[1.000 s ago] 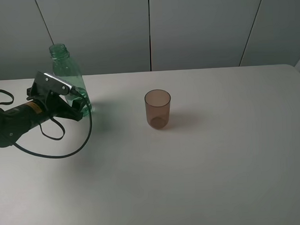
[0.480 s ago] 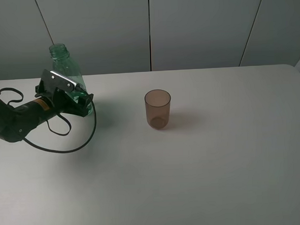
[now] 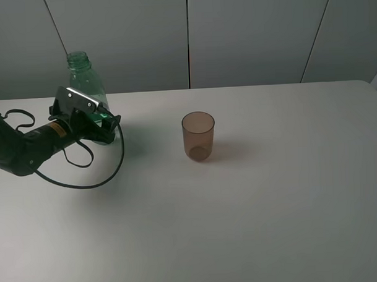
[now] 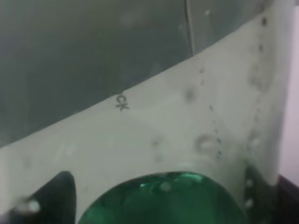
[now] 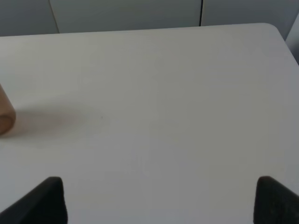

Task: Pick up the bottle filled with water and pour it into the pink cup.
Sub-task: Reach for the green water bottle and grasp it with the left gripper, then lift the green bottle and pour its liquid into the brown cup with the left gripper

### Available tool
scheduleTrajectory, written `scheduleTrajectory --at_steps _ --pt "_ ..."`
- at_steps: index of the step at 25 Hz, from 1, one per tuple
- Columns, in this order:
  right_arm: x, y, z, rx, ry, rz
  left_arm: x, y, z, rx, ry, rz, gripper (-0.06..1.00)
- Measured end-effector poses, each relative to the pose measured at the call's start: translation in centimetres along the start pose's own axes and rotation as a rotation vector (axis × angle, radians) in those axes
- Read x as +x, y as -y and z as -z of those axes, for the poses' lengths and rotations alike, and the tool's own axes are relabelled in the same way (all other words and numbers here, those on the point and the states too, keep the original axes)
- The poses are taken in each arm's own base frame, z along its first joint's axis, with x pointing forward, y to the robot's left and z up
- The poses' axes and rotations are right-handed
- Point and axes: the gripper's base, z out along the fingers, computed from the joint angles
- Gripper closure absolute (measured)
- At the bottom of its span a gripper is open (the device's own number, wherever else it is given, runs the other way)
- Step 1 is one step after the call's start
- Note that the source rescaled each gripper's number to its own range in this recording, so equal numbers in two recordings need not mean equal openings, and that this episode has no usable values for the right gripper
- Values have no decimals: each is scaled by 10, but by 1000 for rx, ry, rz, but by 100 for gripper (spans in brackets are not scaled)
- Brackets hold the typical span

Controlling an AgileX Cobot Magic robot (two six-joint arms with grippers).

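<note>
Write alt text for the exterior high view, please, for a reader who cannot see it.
The left gripper, on a black arm, has its jaws either side of the lower part of a tall green bottle at the far left of the table. A pink cup stands apart near the middle.

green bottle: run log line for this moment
green bottle: upright, uncapped, in left fingers | pink cup: upright, apart | right fingers: open
</note>
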Motion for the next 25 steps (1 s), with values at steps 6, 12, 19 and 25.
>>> scheduleTrajectory --at_steps 6,12,19,25 --pt "0 0 0 0 0 0 3 2 -1 4 -3 2 64" --pt "0 0 0 0 0 0 3 3 -1 12 -1 1 94" --pt "0 0 0 0 0 0 2 4 -1 18 3 17 94" --pt "0 0 0 0 0 0 -33 2 4 61 94 -59 94"
